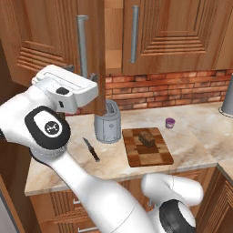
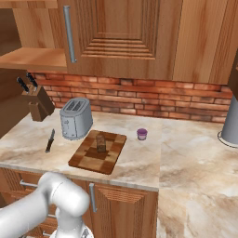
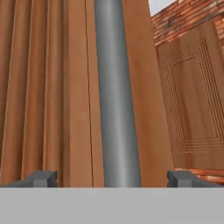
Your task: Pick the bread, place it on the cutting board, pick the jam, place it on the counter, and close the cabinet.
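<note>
The dark brown bread (image 1: 146, 139) (image 2: 101, 142) lies on the patchwork cutting board (image 1: 159, 154) (image 2: 88, 160). To the board's right, the purple jam (image 1: 170, 123) (image 2: 142, 134) stands on the marbled counter (image 1: 195, 141) (image 2: 186, 153). The cabinet's left door (image 1: 54, 41) (image 3: 48, 87) is swung open, baring a shelf (image 2: 32, 58); the right door (image 1: 177, 36) (image 2: 121, 32) is shut. My gripper (image 1: 93, 78) (image 3: 113, 178) is open, its tips on either side of the open door's grey bar handle (image 1: 82, 45) (image 3: 116, 96), clear of it.
A grey toaster (image 1: 108, 123) (image 2: 76, 118) stands left of the board, with a knife (image 1: 91, 149) (image 2: 49, 140) lying left of it. A knife block (image 2: 39, 104) sits at the back left. A tall grey vessel (image 1: 227, 102) (image 2: 231, 123) stands far right.
</note>
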Tool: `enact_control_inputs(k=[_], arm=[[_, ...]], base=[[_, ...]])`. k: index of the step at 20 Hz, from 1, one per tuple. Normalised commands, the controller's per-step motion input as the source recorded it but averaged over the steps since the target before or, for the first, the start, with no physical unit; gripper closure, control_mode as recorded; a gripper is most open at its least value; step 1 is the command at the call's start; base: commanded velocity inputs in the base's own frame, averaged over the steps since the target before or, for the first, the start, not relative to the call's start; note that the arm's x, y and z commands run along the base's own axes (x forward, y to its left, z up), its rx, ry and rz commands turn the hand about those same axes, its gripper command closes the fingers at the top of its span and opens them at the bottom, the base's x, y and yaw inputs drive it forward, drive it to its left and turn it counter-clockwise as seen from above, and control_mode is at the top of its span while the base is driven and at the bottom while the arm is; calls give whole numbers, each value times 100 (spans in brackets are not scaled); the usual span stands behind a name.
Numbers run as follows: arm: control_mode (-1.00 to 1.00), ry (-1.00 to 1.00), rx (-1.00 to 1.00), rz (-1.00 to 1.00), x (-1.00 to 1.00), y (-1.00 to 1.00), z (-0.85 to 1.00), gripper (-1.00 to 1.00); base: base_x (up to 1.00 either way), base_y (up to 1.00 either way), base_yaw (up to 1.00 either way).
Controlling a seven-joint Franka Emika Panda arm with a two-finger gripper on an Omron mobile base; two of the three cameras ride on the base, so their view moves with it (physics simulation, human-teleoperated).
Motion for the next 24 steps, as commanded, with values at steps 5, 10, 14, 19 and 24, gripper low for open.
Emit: enact_control_inputs(k=[5, 10, 14, 19, 24], arm=[[-100, 0, 0, -5, 47, -12, 0, -100], [-100, 0, 0, 0, 50, -16, 0, -100], [-100, 0, 0, 0, 42, -28, 0, -100], [-100, 0, 1, 0, 37, -41, 0, -100], [-100, 0, 1, 0, 38, -45, 0, -100]], base=[[0, 0, 0], [0, 0, 0], [0, 0, 0], [0, 0, 0], [0, 0, 0]])
